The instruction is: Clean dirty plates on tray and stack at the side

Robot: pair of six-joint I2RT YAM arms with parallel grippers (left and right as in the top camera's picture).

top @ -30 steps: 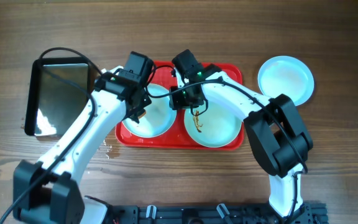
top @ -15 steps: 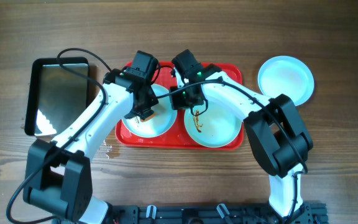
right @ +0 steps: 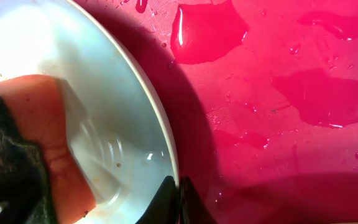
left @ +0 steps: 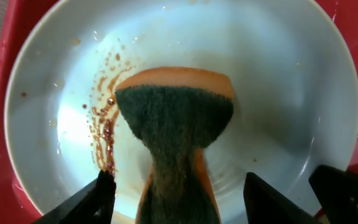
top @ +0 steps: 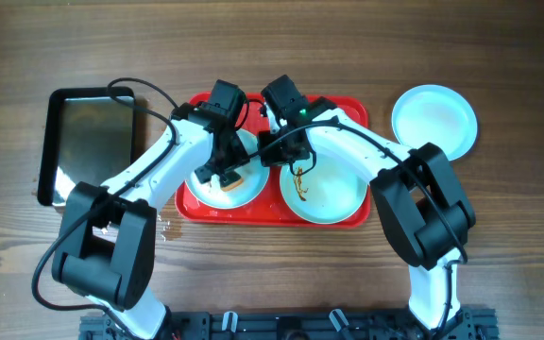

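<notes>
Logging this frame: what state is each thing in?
left plate: on tray, brown-smeared, rim pinched by right gripper
sponge: resting on left plate, between left gripper's open fingers
right plate: on tray, dirty
side plate: on table, looks clean
tray: wet, puddled

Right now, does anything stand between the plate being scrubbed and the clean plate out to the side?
Yes. The other dirty plate lies on the tray between the scrubbed plate and the clean plate, and the right arm reaches across above it, right gripper at the scrubbed plate's rim.
</notes>
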